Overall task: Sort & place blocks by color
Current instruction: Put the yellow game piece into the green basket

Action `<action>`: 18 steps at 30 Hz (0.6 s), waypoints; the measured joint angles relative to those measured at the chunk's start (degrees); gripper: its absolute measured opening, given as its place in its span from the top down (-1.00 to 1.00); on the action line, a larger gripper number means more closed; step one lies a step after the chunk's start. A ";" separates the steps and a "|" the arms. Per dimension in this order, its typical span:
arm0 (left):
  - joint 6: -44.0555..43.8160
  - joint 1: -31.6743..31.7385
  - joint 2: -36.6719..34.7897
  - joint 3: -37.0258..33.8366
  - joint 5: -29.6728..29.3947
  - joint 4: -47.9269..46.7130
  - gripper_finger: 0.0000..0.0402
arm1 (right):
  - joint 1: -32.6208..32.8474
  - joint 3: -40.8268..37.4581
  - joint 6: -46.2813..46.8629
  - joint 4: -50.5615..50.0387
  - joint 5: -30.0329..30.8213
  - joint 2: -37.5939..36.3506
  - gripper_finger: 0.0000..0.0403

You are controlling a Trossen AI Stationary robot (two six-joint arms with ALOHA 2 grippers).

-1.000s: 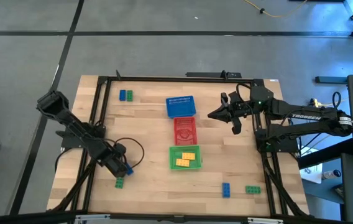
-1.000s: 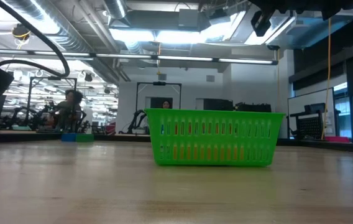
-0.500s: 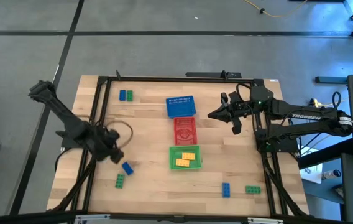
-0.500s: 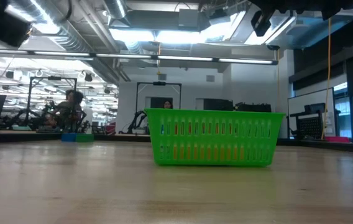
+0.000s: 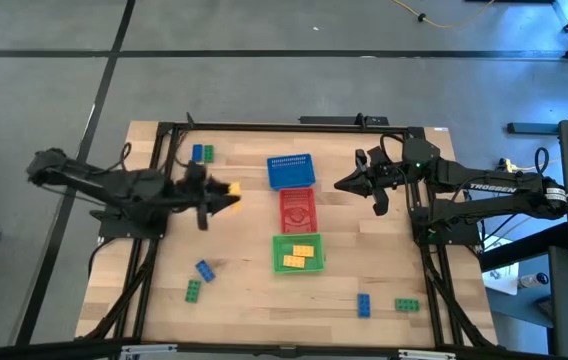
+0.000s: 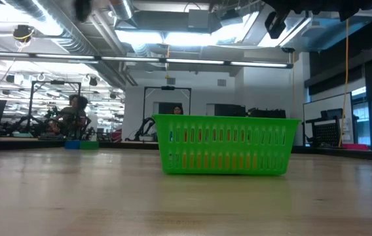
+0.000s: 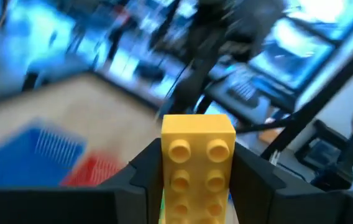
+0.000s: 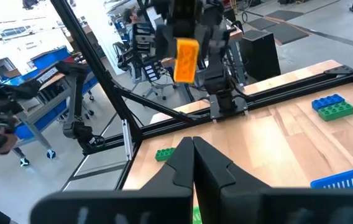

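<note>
Yellow plastic shows between the dark fingers of the left tool (image 5: 219, 193): it pinches a yellow block (image 7: 197, 163) by its long sides, studs facing the wrist camera. In the high view that tool hangs above the counter (image 5: 234, 300), left of the red basket (image 5: 298, 209) and below the blue basket (image 5: 291, 171). The green basket (image 5: 297, 252), nearest the front edge in that middle column, already holds yellow blocks (image 5: 297, 256), so by my reading it is the place for this one.

To do the carry well, I would keep the pinch firm and the block clear of the basket rims, bring it over the middle of the green basket, lower it inside the walls and only then spread the fingers, so it does not bounce out or land in the red one.

The left arm reaches in from the counter's left edge, stretched nearly level. The right tool (image 5: 376, 186) waits right of the red basket, fingers pressed together and empty, its arm folded back toward the right edge.

Other blocks lie loose: a blue and green pair (image 5: 202, 153) near the far left corner, a blue one (image 5: 204, 270) and a green one (image 5: 193, 290) front left, and a blue (image 5: 363, 305) and a green (image 5: 406, 304) front right.
</note>
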 joint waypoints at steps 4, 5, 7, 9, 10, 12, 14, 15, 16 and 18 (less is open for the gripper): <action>12.26 7.78 5.92 0.00 13.54 15.22 0.35 | 0.00 0.00 1.11 0.07 0.02 0.00 1.00; 13.17 9.52 7.27 0.00 16.40 17.54 0.35 | 0.00 0.00 1.15 0.07 0.02 0.00 1.00; 13.10 12.76 9.56 0.00 20.55 20.29 0.35 | 0.00 0.00 0.99 0.08 0.04 0.00 1.00; 12.29 14.85 11.12 0.00 22.57 20.71 0.35 | 0.00 0.00 -0.04 0.07 0.14 0.00 1.00; 11.58 15.39 11.75 0.00 23.11 20.76 0.35 | 0.00 0.00 -0.40 0.07 0.16 0.00 1.00; 11.15 15.68 12.67 0.00 24.21 20.74 0.35 | 0.02 0.00 -0.86 0.07 1.04 0.00 1.00; 11.16 15.46 12.92 0.00 24.49 20.80 0.35 | 0.02 0.00 -1.85 0.07 1.49 0.00 1.00; 11.16 15.21 12.92 0.00 24.46 20.92 0.35 | 0.02 0.00 -1.93 0.07 1.57 0.00 1.00; 11.18 14.92 12.90 0.00 24.28 21.04 0.35 | 0.02 0.00 -1.91 0.07 1.57 0.00 1.00; 11.43 14.44 12.90 0.00 23.93 21.02 0.35 | 0.02 0.00 -1.96 0.07 1.58 0.00 1.00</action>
